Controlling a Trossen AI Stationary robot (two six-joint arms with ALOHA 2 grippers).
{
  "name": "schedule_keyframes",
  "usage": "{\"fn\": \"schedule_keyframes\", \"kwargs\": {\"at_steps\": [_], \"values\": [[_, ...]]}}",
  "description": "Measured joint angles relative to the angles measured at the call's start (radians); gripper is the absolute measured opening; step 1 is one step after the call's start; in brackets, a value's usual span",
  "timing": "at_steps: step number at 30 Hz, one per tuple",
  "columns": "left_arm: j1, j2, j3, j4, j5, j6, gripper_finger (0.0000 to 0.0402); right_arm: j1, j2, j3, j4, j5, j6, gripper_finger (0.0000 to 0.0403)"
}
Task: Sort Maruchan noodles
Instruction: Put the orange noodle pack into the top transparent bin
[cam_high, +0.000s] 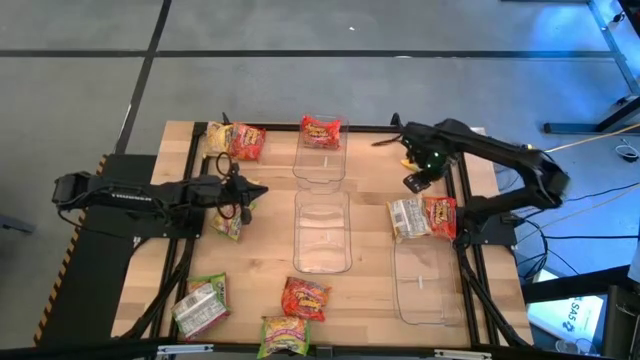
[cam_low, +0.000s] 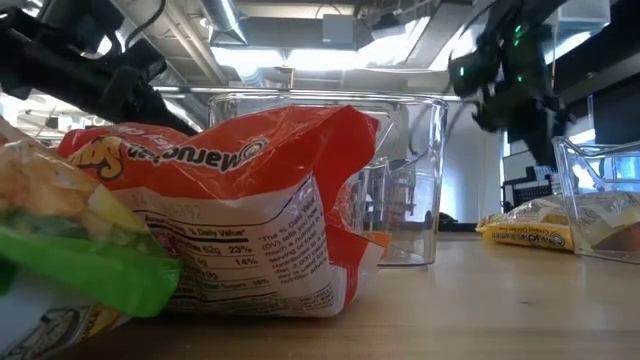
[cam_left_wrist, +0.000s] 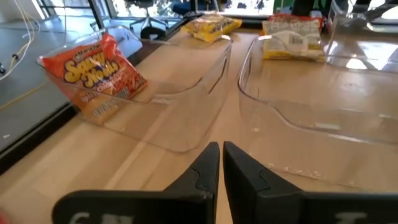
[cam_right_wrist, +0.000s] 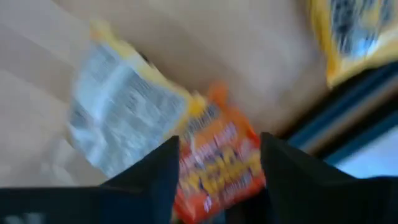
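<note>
The left gripper (cam_high: 258, 191) points toward 3 o'clock, fingers (cam_left_wrist: 208, 168) pressed together. The right gripper (cam_high: 413, 183), at 1 o'clock, hangs downward, fingers (cam_right_wrist: 155, 171) parted.

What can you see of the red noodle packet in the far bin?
The red noodle packet is a crinkly plastic wrapper, red-orange with yellow lettering and a paler printed panel low on its face. It stands tilted on edge inside the far clear bin, at the end nearest the table's far edge, leaning on the bin wall in the left wrist view. It looks sealed and unopened. Nothing else is in that bin, and neither hand touches it.
</note>
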Motion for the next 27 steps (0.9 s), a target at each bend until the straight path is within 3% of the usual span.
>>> {"fn": "schedule_keyframes", "kwargs": {"at_steps": [5,10,27], "values": [[0.0,0.002,0.0,0.0,0.0,0.011,0.0016,-0.011,0.088,-0.003,-0.079,0.011,-0.043,0.0284],[0.0,0.002,0.0,0.001,-0.001,0.031,0.0016,-0.01,0.115,-0.039,-0.008,0.091,-0.11,0.0325],[0.0,0.002,0.0,0.002,-0.001,0.031,0.0016,-0.012,0.145,-0.268,0.148,0.083,-0.126,0.0305]]}}
